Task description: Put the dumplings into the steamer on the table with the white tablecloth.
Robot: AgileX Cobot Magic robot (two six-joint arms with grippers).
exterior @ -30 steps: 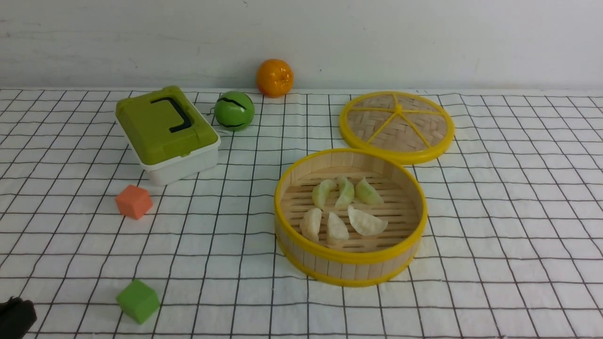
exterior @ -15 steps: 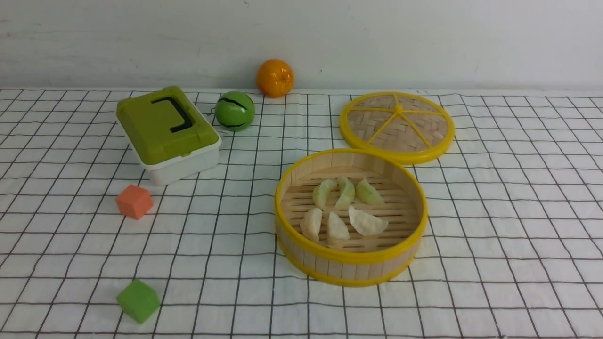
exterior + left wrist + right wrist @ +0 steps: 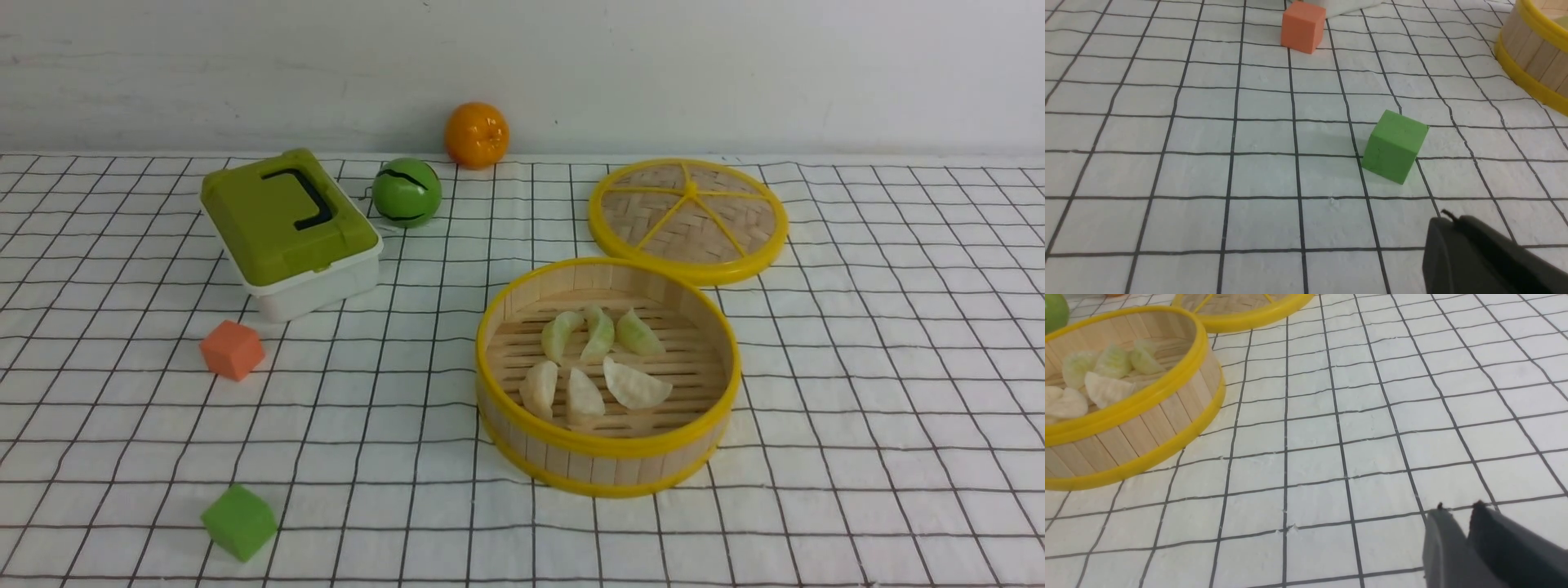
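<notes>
The steamer [image 3: 608, 447] stands right of centre on the white tablecloth [image 3: 857, 367] that covers the table. Six dumplings [image 3: 600, 359] lie on its slatted floor, three pale green at the back and three cream-white in front. Neither gripper shows in the front view. In the left wrist view my left gripper [image 3: 1447, 218] is shut and empty, low over the cloth, with the steamer wall [image 3: 1535, 53] far off. In the right wrist view my right gripper [image 3: 1457, 508] is part open and empty over bare cloth, apart from the steamer [image 3: 1147, 424] and its dumplings [image 3: 1098, 375].
The flat woven lid [image 3: 688, 216] lies behind the steamer. A green-lidded box [image 3: 290, 229], a green ball [image 3: 406, 193] and an orange [image 3: 476, 135] are at the back left. An orange cube [image 3: 232, 349] and a green cube [image 3: 239, 521] lie front left.
The dark tip of my left gripper, at the front view's lower left corner a second ago, has drawn back out of that view. Nothing on the table has moved.
</notes>
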